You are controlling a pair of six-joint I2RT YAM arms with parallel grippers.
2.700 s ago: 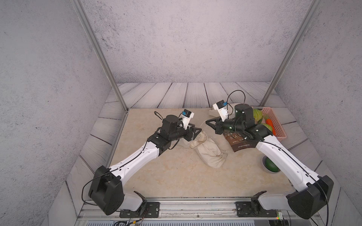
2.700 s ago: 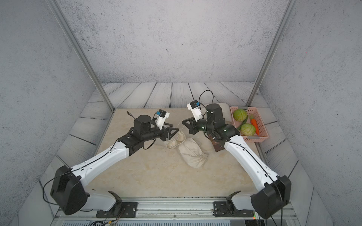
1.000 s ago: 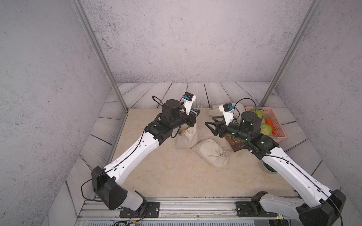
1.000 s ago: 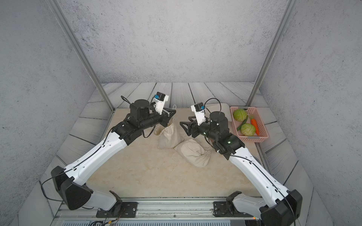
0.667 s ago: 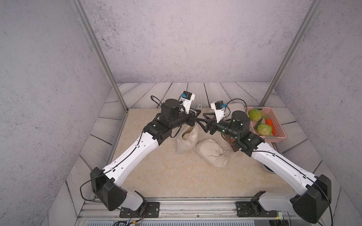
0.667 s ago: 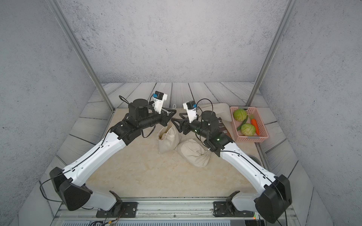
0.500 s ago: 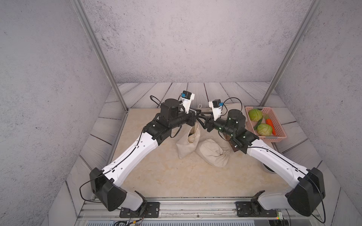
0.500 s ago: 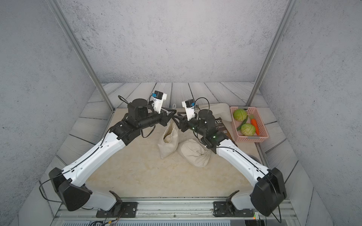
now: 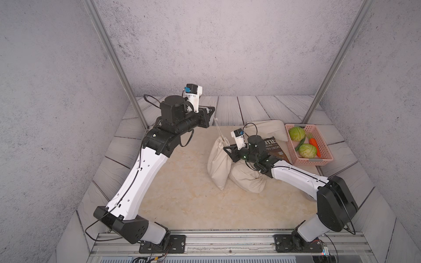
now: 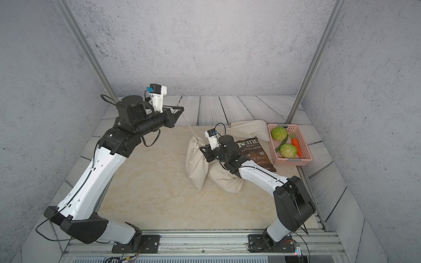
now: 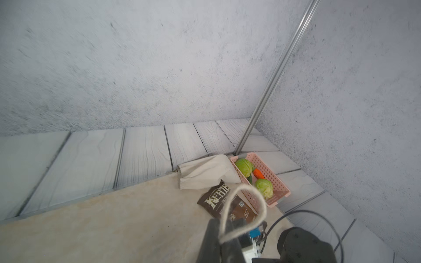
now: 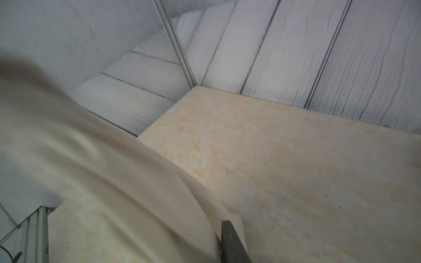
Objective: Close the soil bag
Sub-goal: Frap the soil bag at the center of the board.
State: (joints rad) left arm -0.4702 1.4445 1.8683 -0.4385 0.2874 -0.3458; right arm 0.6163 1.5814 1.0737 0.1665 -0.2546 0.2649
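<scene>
Top views both: soil bag hung by drawstring from L gripper, beside 2nd sack. L gripper was raised beyond it, jaws pinched on drawstring, which ran taut to neck, prob. to cinch mouth. L wrist view: drawstring loop poked from closed fingers. R gripper sat against bag's upper side, likely bracing vs pull. Jaw state unclear, cloth hid it.
</scene>
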